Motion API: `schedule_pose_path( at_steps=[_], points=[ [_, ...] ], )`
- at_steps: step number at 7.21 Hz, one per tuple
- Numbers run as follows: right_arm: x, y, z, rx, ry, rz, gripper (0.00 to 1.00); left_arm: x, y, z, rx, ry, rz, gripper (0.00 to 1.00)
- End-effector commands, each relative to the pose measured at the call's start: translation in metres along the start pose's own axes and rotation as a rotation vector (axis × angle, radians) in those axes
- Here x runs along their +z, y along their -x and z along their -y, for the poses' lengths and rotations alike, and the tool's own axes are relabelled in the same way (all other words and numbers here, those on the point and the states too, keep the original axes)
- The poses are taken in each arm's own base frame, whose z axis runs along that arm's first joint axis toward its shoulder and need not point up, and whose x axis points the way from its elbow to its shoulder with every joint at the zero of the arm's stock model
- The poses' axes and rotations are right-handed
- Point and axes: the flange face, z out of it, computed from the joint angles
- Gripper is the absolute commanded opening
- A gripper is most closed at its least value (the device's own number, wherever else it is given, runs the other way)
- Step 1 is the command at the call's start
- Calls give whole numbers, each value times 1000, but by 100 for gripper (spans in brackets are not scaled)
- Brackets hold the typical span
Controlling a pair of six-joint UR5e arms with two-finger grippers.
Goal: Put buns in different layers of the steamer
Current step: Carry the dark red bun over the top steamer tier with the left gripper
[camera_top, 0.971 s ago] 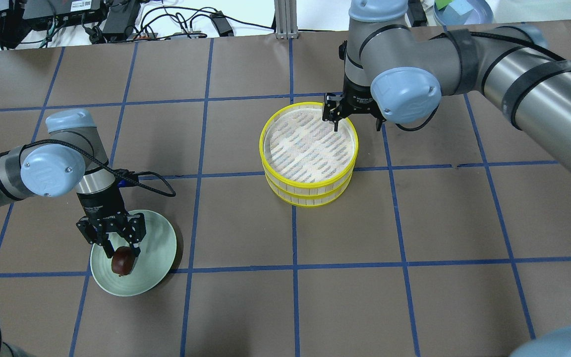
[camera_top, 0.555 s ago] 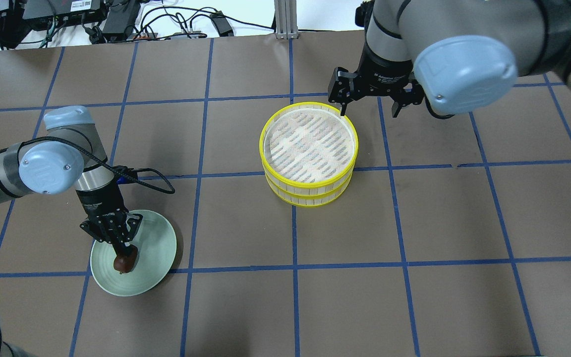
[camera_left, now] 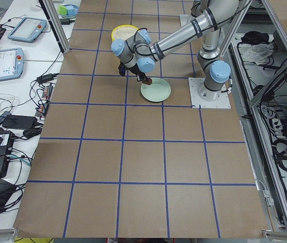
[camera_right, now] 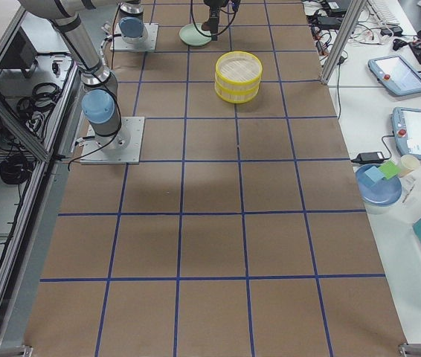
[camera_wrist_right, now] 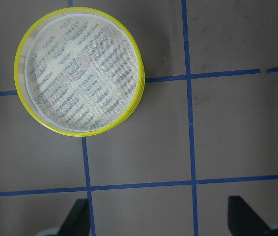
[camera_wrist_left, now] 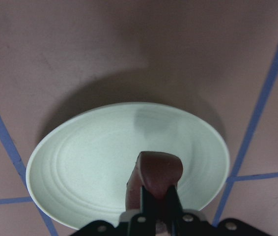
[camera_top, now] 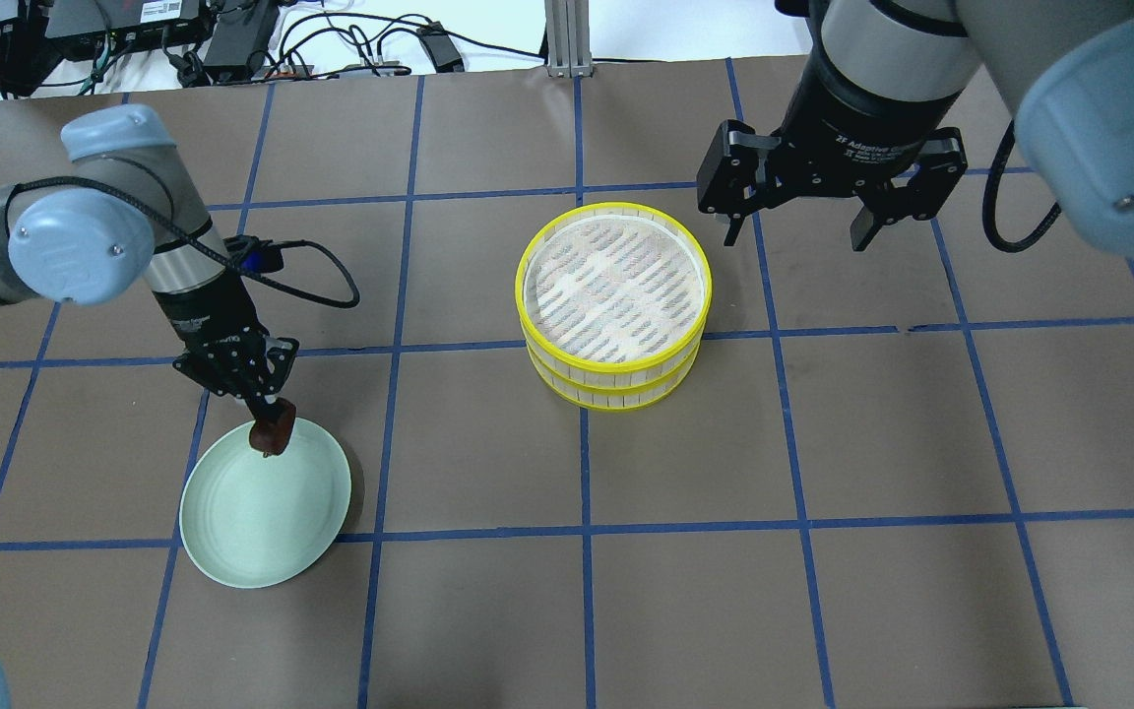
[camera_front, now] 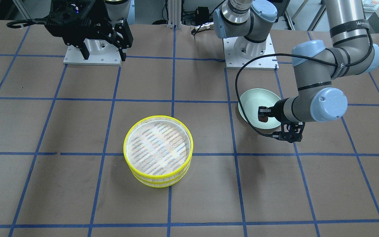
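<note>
My left gripper [camera_top: 268, 421] is shut on the dark reddish-brown bun [camera_top: 273, 438] and holds it in the air over the far edge of the pale green plate [camera_top: 252, 517]. The left wrist view shows the bun [camera_wrist_left: 156, 171] between the fingers above the plate [camera_wrist_left: 80, 162]. The steamer [camera_top: 616, 379], two stacked yellow-rimmed trays, stands mid-table with its top tray empty. My right gripper [camera_top: 795, 228] is open and empty, raised high to the far right of the steamer [camera_wrist_right: 16, 69]. The cream bun is out of view.
The plate [camera_front: 255, 98] is bare under the lifted bun [camera_front: 264, 113]. The right gripper [camera_front: 104, 55] hangs near its arm's base plate in the front-facing view. Blue tape lines grid the brown table. Cables lie past the far edge.
My left gripper shut on the brown bun on the plate and lifted it up toward the plate's far edge. My right gripper rose from the steamer's far rim and moved right.
</note>
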Motion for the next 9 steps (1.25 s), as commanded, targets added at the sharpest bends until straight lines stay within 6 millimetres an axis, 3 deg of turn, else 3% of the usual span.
schedule_pose_path(
  at_steps=[1, 3, 4, 5, 9],
  points=[
    [-10, 0, 6, 1, -8, -1, 100, -56, -59, -8, -29, -108, -54, 0],
    [-15, -5, 21, -21, -1, -26, 100, -73, -132, -18, -56, -244, -135, 0],
    [-15, -6, 21, -22, 6, -30, 100, -78, -152, -17, -62, -285, -207, 0],
    [-15, -6, 21, -23, 5, -28, 100, -85, -164, -15, -42, -317, -321, 0],
    [-13, -7, 19, -25, 7, -31, 100, -85, -199, 2, -99, -322, -605, 0]
  ],
)
